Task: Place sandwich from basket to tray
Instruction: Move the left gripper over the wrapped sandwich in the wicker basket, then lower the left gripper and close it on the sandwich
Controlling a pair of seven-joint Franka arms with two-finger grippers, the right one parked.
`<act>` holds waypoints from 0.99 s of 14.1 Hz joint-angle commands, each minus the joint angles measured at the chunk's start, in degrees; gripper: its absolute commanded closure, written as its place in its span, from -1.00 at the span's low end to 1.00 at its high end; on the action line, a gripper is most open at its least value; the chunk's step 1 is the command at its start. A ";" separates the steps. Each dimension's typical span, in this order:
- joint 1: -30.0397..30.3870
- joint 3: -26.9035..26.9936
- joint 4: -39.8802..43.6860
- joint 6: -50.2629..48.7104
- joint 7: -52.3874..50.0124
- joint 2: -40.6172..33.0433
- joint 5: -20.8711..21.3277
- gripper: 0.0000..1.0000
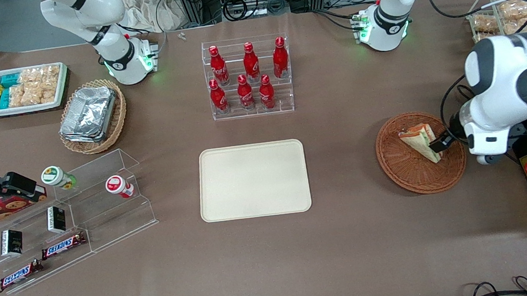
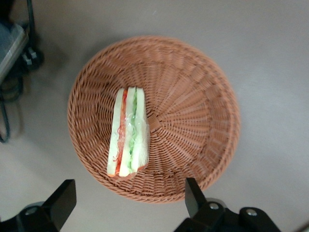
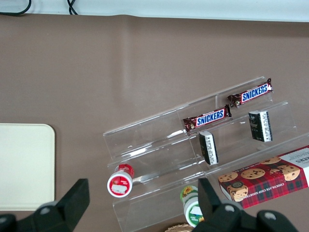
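One triangular sandwich (image 1: pixel 421 142) of pale bread with red and green filling layers, in clear wrap, lies in the single round reddish-brown wicker basket (image 1: pixel 411 177) at the right of the front view. The left arm's gripper (image 2: pixel 130 198) hovers above it, fingers (image 2: pixel 63 200) spread wide and holding nothing. One flat cream rectangular tray (image 1: pixel 253 180) lies bare at frame centre — above it, six red bottles (image 1: pixel 247 76) stand in a clear rack.

The working arm (image 1: pixel 509 90) is clad in glossy white shells with dark grey round joint caps. Black cables are routed along it. The gripper (image 2: pixel 130 205) is fitted with black angular fingers (image 2: pixel 63 198).
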 commanded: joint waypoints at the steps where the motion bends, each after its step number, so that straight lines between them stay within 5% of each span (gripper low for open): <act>1: -0.19 -0.04 -8.54 6.92 -3.97 -2.61 0.79 -1.00; 14: 1.31 0.49 -18.32 19.60 -4.94 0.81 1.14 -1.00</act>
